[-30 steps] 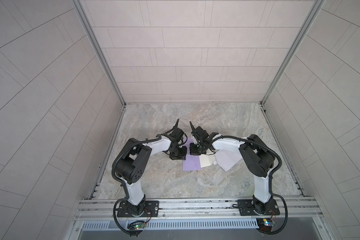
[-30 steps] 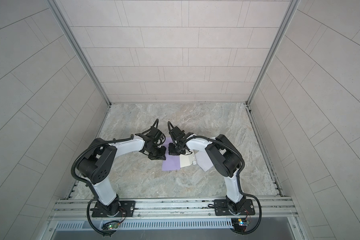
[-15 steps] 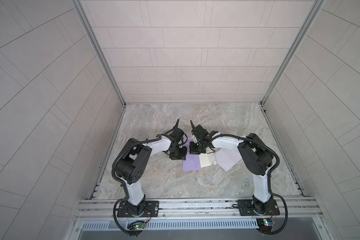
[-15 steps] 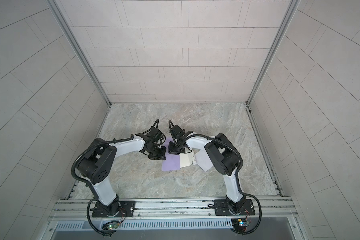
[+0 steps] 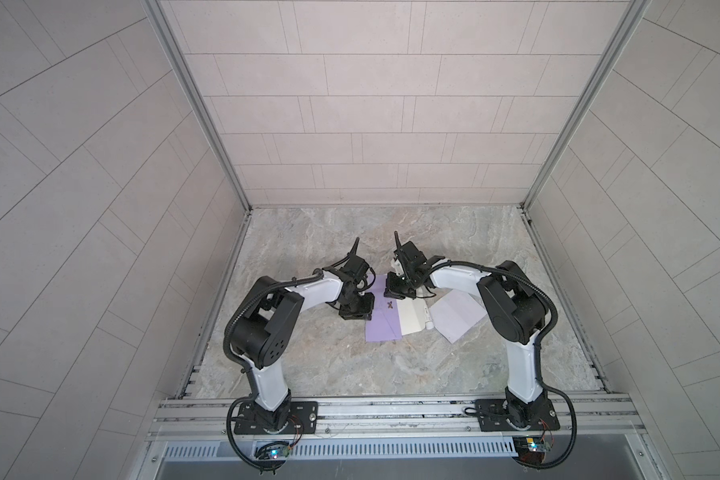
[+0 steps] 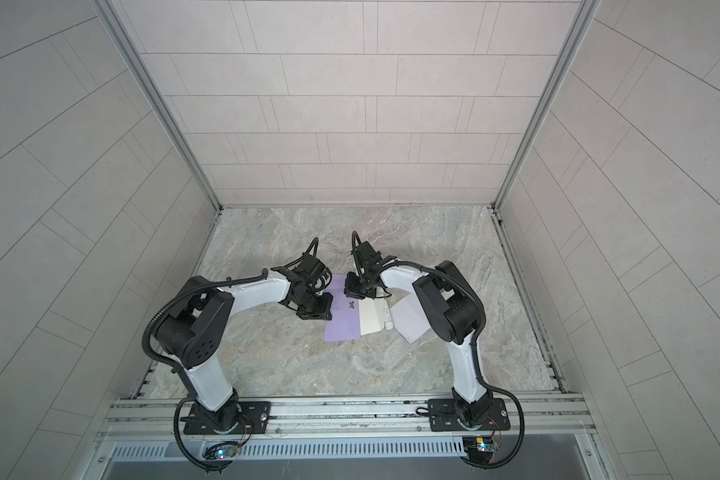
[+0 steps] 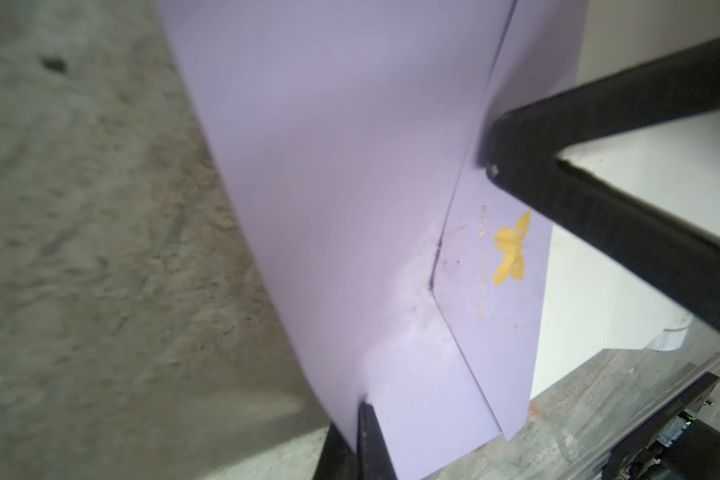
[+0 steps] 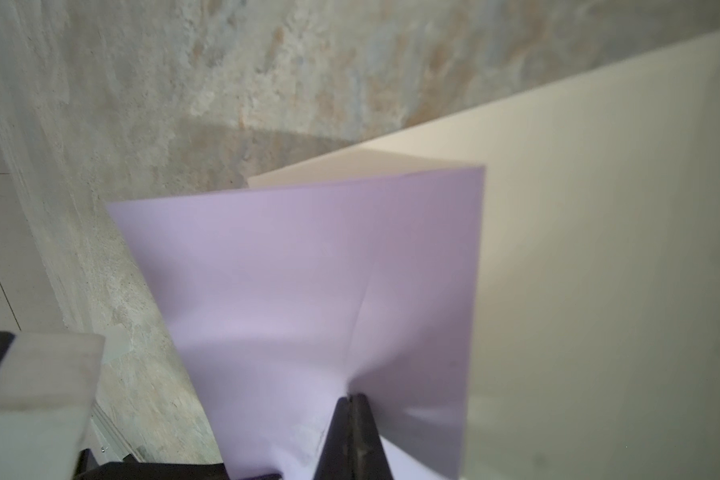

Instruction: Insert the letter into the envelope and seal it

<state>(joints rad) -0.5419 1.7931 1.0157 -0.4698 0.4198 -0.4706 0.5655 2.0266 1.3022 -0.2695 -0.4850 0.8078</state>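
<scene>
The left pincer (image 5: 366,309) was clamped on the left edge of the lilac envelope (image 5: 385,328), and the right pincer (image 5: 395,296) was shut, pressing on its flap. The envelope sat near the middle of both top views on the marble table (image 5: 329,365), a cream envelope (image 5: 412,318) showing along its right side.

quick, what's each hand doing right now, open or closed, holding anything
left hand: closed, pinching the purple envelope.
right hand: closed, holding nothing, pressing on the same envelope.
</scene>
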